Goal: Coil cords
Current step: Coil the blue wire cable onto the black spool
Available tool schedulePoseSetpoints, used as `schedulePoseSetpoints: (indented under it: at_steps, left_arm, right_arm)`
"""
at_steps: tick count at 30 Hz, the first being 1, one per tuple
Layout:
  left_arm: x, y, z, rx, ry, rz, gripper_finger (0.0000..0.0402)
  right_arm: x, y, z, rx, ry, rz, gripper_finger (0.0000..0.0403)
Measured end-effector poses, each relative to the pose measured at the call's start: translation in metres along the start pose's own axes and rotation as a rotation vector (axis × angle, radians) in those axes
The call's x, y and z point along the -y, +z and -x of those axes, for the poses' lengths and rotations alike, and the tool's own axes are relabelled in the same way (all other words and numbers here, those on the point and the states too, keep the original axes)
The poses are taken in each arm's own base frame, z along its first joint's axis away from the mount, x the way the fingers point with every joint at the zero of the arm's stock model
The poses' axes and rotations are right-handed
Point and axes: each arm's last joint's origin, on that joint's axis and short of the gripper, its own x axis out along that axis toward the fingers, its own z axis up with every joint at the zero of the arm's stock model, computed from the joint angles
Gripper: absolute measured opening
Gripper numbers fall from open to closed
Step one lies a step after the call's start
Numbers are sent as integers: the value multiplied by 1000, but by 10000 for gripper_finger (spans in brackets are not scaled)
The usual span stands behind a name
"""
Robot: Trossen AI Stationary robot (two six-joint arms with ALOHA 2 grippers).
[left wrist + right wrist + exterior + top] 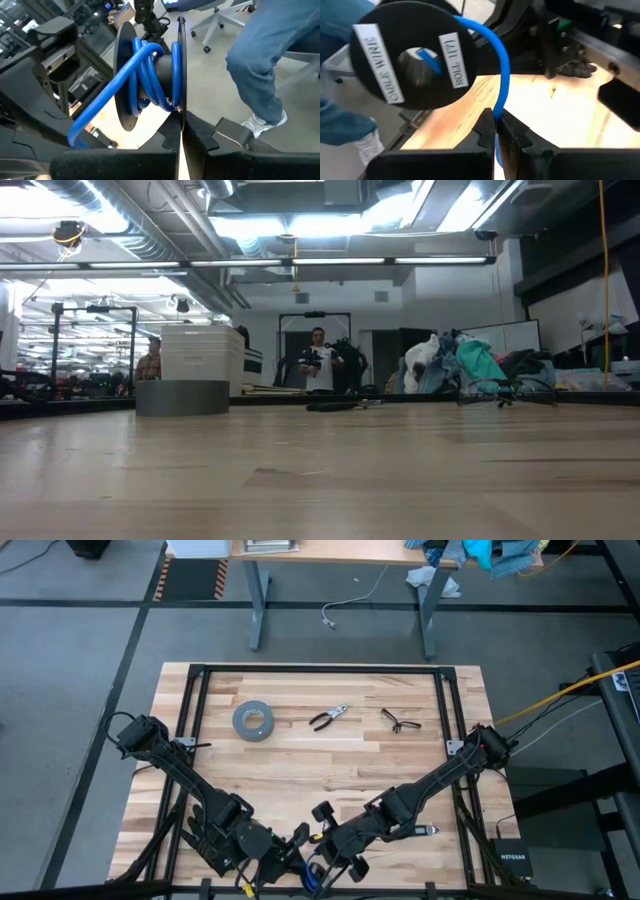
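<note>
A black spool (150, 75) carries several turns of bright blue cord (145, 70). It sits at the table's near edge between my two grippers. The right wrist view shows its labelled round flange (410, 65). A free length of the blue cord (503, 70) runs from the spool to my right gripper. My left gripper (180, 135) is shut on the spool and shows in the high view (292, 843). My right gripper (496, 132) is shut on the cord and shows in the high view (325, 838). Neither shows in the low view. My left gripper pinches the rim of one thin black flange (180, 111) between its two fingers, which meet it edge-on. The spool stands clear of the table, its axis lying across the fingers. My right gripper pinches the free length of blue cord (498, 114) between its two fingertips, a single strand. The cord arches up from the fingers to the spool's rim, curved and not drawn straight.
A grey tape roll (254, 720) stands at the far left of the table and shows in the low view (182, 396). Pliers (329, 717) and a small black tool (399, 721) lie at the far middle. A person's jeans-clad leg (270, 60) stands beyond the near edge.
</note>
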Motion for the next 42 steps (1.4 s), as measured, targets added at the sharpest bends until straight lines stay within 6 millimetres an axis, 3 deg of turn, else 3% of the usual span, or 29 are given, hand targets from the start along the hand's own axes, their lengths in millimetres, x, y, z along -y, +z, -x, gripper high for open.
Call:
schedulePoseSetpoints:
  at_steps: [15, 26, 42]
  left_arm:
    - [6, 26, 12, 194, -28, -141, 0]
    - [2, 36, 15, 296, 20, -222, 0]
    - [2, 34, 16, 192, 99, -200, 0]
  right_arm:
    - [-7, 8, 0, 116, 268, 11, 5]
    - [-8, 11, -3, 156, 297, 33, 5]
    - [-11, 3, -17, 98, 296, -46, 5]
